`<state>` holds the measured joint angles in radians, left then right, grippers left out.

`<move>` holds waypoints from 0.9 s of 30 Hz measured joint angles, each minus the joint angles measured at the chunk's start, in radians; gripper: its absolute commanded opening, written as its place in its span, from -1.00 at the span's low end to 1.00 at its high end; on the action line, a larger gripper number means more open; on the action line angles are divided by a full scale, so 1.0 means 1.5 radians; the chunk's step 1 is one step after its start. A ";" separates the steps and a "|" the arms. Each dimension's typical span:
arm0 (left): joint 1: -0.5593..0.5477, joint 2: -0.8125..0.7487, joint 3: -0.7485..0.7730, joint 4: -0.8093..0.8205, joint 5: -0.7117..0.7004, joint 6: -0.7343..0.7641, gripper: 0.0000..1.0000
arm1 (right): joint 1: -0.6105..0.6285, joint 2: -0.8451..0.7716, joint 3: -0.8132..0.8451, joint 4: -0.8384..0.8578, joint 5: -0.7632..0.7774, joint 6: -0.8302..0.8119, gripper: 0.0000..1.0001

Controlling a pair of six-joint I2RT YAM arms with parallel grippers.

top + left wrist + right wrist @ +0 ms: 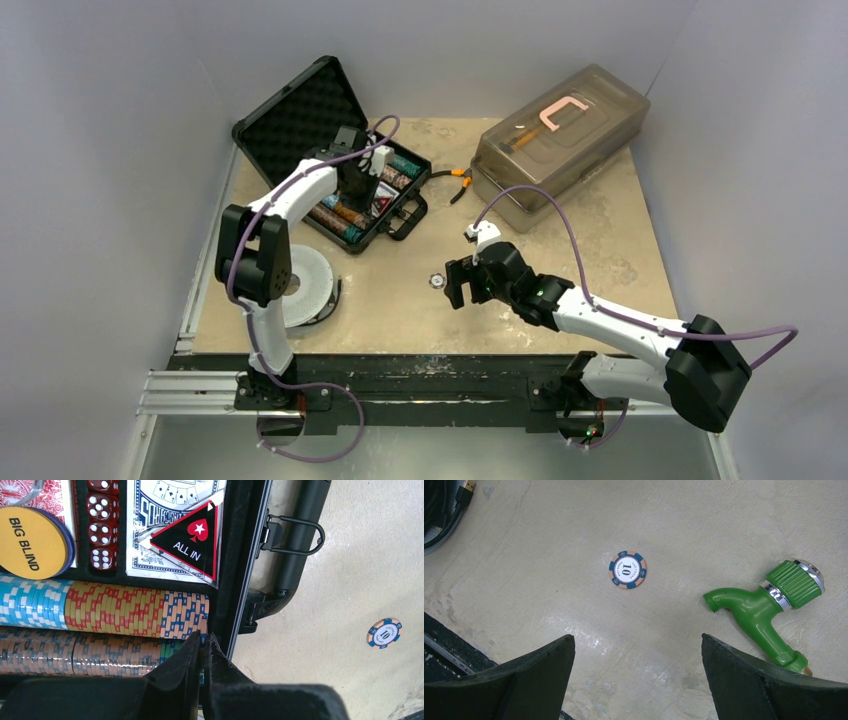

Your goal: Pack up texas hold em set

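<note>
Loose chip marked 10 lies flat on the table, outside the black case. Round, so no long axis to line up with. It sits just ahead of the right gripper, roughly centred between wide-spread jaws, nothing held. Green faucet near, off to one side. Left gripper pinched closed on a chip, over chip rows inside the case. Right arm clearly nearer; likely the one to take the chip

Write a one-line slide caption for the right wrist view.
Open right gripper hovers above a loose poker chip on the table, a green toy faucet lying nearby.
</note>
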<state>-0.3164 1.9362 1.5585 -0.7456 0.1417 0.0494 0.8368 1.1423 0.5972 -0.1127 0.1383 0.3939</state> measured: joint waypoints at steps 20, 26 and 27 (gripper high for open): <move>-0.022 0.037 0.018 -0.013 -0.044 0.004 -0.68 | 0.000 0.000 -0.002 0.001 -0.017 0.005 0.88; -0.023 0.037 0.018 -0.012 -0.079 0.004 -0.55 | 0.000 0.000 -0.009 0.001 -0.017 0.007 0.87; -0.023 0.037 0.018 -0.012 -0.083 0.003 -0.51 | 0.000 0.000 -0.009 0.001 -0.017 0.007 0.87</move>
<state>-0.3504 1.9915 1.5860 -0.7643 0.0174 0.0540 0.8368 1.1427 0.5831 -0.1116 0.1123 0.4038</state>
